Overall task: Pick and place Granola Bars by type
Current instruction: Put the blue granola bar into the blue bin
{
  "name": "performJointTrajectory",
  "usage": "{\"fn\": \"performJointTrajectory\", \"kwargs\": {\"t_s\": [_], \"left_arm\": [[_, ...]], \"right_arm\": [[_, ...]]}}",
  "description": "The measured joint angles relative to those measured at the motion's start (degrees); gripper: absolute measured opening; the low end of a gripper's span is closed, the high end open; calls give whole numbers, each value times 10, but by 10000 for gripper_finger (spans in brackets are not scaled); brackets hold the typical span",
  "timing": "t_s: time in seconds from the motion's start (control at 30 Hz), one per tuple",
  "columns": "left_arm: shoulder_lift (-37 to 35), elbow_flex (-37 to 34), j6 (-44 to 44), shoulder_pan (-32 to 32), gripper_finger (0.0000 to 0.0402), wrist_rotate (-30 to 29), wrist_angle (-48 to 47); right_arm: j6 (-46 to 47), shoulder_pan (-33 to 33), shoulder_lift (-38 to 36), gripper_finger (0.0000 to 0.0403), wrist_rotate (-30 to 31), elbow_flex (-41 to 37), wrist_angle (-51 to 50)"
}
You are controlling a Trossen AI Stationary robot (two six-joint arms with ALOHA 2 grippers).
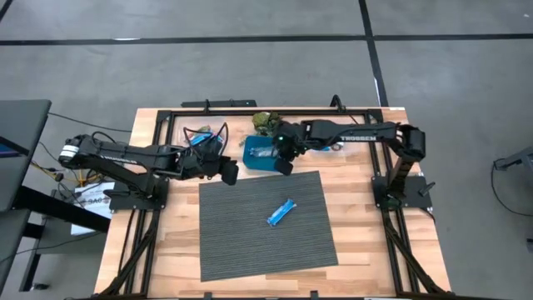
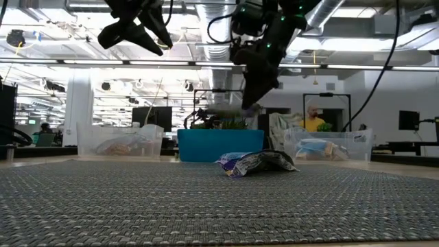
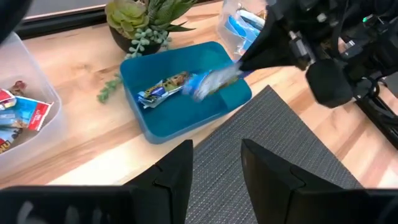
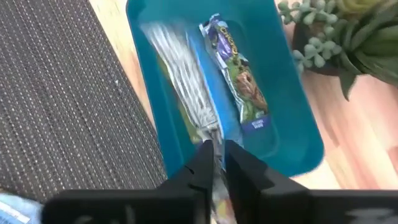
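Note:
My right gripper [image 1: 284,164] is over the blue square dish [image 1: 252,158] and is shut on a granola bar [image 4: 184,81] whose wrapper shows blurred, pale blue and silver. A second bar in a tan-green wrapper [image 4: 239,81] lies flat in the dish; it also shows in the left wrist view [image 3: 163,89]. A bright-blue bar [image 1: 281,213] lies on the grey mat [image 1: 250,242]; in the low view [image 2: 257,162] it lies in front of the dish. My left gripper [image 3: 214,168] is open and empty, above the mat's far left corner beside the dish. My right gripper pinches one end of the bar [image 4: 211,140] between its two fingers. The fingers slant down from the table's right side, along the bar. The bar sticks out beyond the fingertips [image 3: 214,81] into the dish; I cannot tell whether its free end touches the dish floor.
A small green plant [image 1: 265,122] stands just behind the dish. A clear bin with wrapped bars [image 3: 18,118] stands to the dish's left, and another with blue bars [image 3: 242,25] to its right. The black frame [image 1: 250,110] runs along the table's far edge.

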Motion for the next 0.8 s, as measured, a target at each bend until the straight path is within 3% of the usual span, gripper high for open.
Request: {"fn": "performJointTrajectory", "kwargs": {"t_s": [0.27,0.43,0.63,0.8], "left_arm": [[0,0,6,0,127,14,0],[0,0,77,-2,127,89,22],[0,0,179,-22,127,221,79],[0,0,180,-45,127,244,83]], "right_arm": [[-25,0,-4,135,2,0,25],[-135,32,-43,193,-9,0,-2],[-223,118,-67,227,-15,-2,-87],[-250,179,-49,233,-43,-22,-86]]}}
